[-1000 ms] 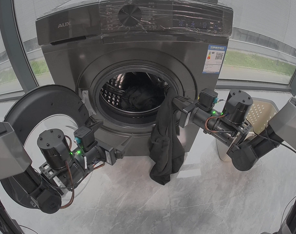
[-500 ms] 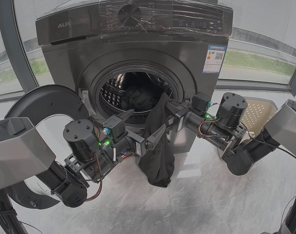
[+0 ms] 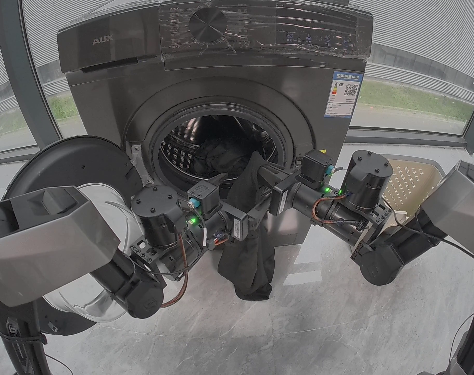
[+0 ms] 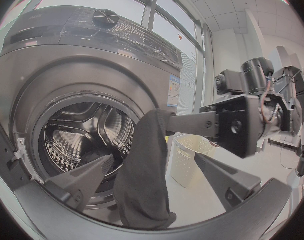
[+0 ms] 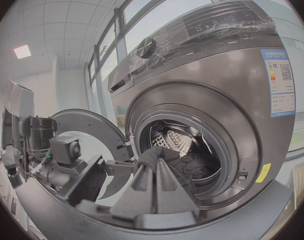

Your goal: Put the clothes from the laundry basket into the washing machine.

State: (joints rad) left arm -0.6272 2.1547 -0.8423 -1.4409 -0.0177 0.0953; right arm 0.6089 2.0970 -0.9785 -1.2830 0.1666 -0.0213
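**A:** Where is the black garment [image 3: 250, 246] now?

**B:** It hangs in front of the washing machine [image 3: 216, 79], at the lower right rim of its door opening. The top corner is level with the opening and the loose tail drops almost to the floor [image 3: 299, 319].

**A:** Who has it?

**B:** The right gripper [image 3: 262, 172] has its fingers pressed together on the top fold. The left gripper [image 3: 240, 192] is spread, one finger on either side of the hanging cloth. I can't tell if it touches.

**A:** How would it handle?

**B:** I'd say light, soft and limp, with no stiffness, so the tail follows wherever the pinch goes and could catch on the rim. A second hold lower down, around mid-length, looks wise to bunch the slack and lift it over the lip.

**A:** And around it?

**B:** Other dark clothes [image 3: 221, 154] lie in the drum [image 3: 177, 152]. The door [image 3: 70, 167] stands swung open on the left, and the laundry basket [image 3: 416, 183] sits on the floor just right of the machine.
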